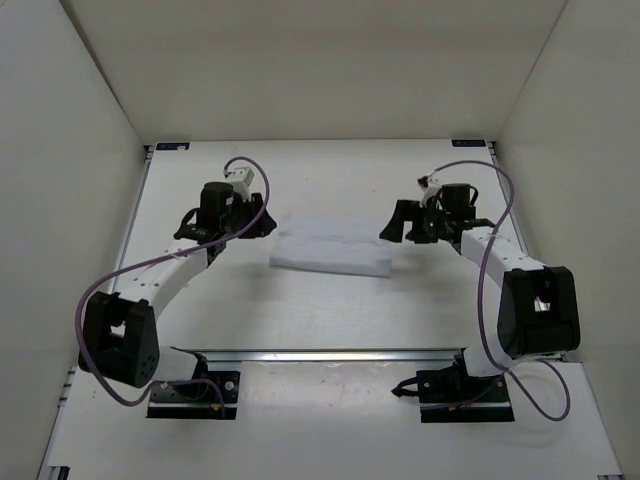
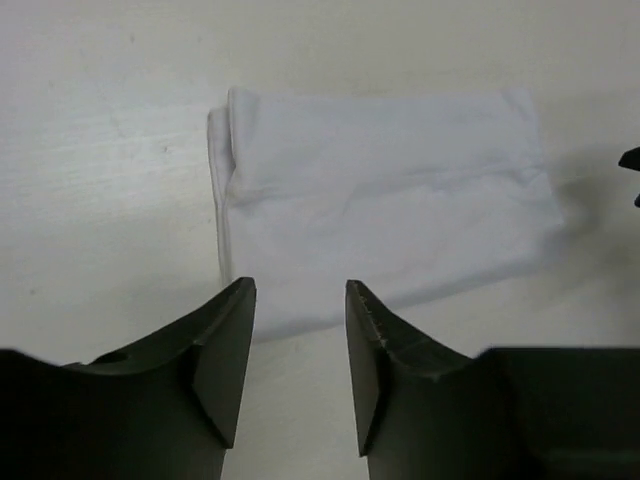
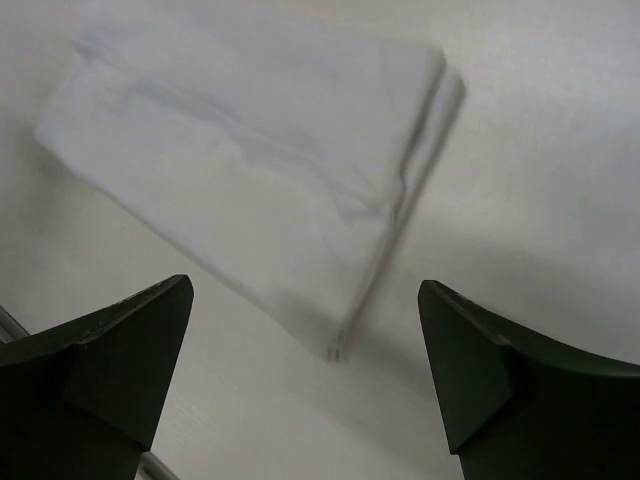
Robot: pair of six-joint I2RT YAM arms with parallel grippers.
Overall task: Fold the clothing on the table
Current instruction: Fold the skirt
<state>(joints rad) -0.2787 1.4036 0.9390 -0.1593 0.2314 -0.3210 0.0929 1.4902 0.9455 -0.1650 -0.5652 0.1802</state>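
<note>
black fingers of the left gripper (image 2: 300,290) stand apart with nothing between them. the clothing (image 2: 385,200) lies just beyond their tips on the tabletop (image 2: 100,200), untouched. the right gripper (image 3: 305,285) is spread much wider, also holding nothing, with the clothing's stacked edge just ahead of the gap. the wrist views show what the top view does not: layered edges at each short end of the folded white rectangle and soft wrinkles across its face, though the right view is blurred. only the top view shows the whole layout, where the clothing lies flat mid-tabletop between the two grippers, beyond the metal rail (image 1: 330,354).
</note>
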